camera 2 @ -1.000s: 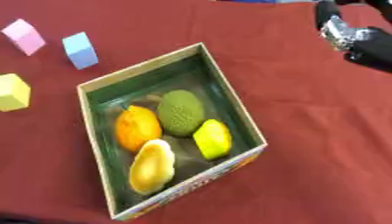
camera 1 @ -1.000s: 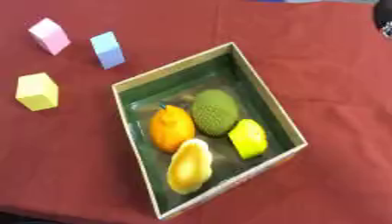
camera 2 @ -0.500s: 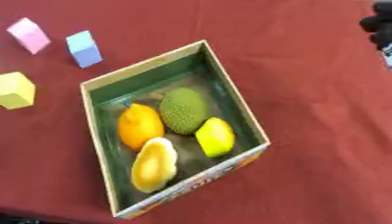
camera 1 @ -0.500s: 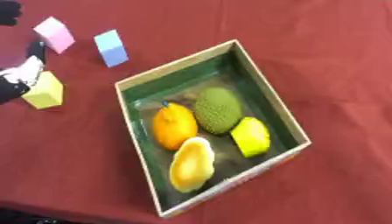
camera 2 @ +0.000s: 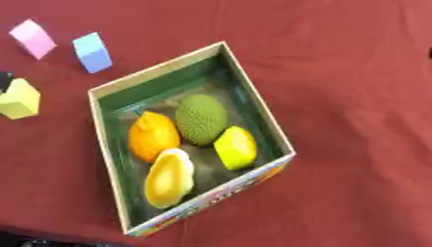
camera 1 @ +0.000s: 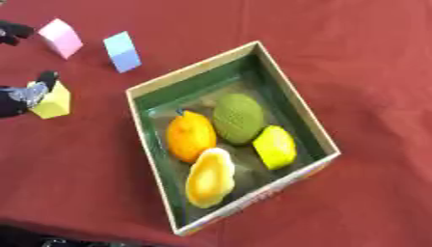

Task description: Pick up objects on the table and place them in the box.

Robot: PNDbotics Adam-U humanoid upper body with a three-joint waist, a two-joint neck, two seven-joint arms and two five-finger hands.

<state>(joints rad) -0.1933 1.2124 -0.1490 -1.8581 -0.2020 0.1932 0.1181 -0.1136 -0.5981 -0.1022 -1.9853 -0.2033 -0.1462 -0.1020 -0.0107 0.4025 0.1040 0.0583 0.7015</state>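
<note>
Nearest the camera, the box (camera 1: 318, 137) is sitting askew on the red table (camera 1: 371, 62), already holding four fruits: a pale yellow halved piece (camera 1: 209, 177) at the near end, an orange fruit (camera 1: 190, 135) and a yellow lemon-like one (camera 1: 274, 146) behind it, and a bumpy green fruit (camera 1: 237, 118) further in. Some coloured print is showing on the box's near outer wall, but nothing there is readable. To the left, the left hand (camera 1: 25, 93) is reaching in at the picture's edge, with fingers touching or just beside the yellow block (camera 1: 54, 102); whether they are closing on it cannot be told. Farther back, the blue block (camera 1: 123, 51) and pink block (camera 1: 60, 38) are waiting outside the box. Judging by this, the step in hand is grasping the yellow block; next it calls for lifting it over the box wall. The right hand is out of view.
</note>
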